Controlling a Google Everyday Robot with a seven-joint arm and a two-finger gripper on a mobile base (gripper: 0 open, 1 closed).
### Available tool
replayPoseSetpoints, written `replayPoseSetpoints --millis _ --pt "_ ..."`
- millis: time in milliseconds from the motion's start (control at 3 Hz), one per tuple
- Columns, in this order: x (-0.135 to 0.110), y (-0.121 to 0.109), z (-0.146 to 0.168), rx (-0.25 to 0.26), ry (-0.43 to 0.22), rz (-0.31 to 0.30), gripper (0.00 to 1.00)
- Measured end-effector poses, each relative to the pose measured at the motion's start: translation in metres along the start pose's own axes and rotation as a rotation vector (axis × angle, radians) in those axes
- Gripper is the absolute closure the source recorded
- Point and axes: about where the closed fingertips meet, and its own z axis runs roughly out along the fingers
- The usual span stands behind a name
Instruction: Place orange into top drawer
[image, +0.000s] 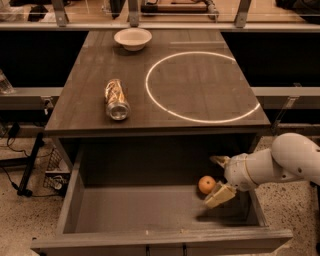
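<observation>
The orange (206, 184) lay on the floor of the open top drawer (140, 210), toward its right side, beside the wide-open gripper (214, 180). A finger brushing it on withdrawal could set it rolling.

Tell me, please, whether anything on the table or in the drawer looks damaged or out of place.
Only the gold can stands out: it lies on its side on the left half of the table, dented and crumpled. The orange sits in the top drawer, near its right wall, with the open gripper just beside it.
</observation>
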Motion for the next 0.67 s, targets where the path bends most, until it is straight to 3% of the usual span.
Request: replayPoseSetpoints --millis 333,667 --pt "-0.002 -0.001 -0.009 0.008 0.002 -0.005 0.03" --pt "-0.011 -0.004 -0.043 0.039 0.007 -0.022 0.25"
